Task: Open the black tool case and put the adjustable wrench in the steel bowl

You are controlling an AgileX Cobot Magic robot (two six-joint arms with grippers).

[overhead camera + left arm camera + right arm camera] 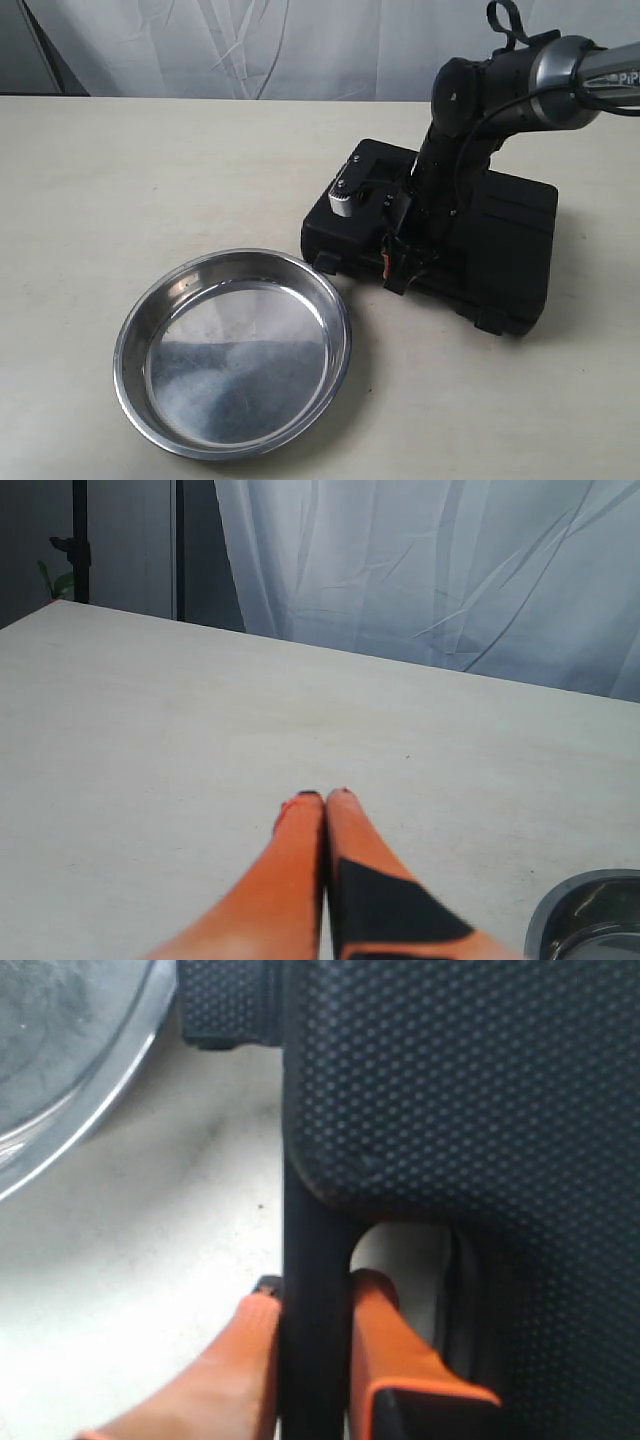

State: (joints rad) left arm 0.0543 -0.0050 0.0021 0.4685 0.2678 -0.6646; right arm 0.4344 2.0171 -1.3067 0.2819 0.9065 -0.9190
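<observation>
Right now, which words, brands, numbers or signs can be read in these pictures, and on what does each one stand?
"PiP": on the right arm's silver tube, cut off by the picture's edge.
No text can be seen on the black tool case or the steel bowl.

the pale table [150,170] carries the steel bowl [232,352] and, just beside it, the black tool case [510,240].

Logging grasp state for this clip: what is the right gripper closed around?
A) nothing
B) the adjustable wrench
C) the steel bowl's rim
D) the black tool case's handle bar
D: the right gripper has a finger on each side of the handle bar of the black tool case.
</observation>
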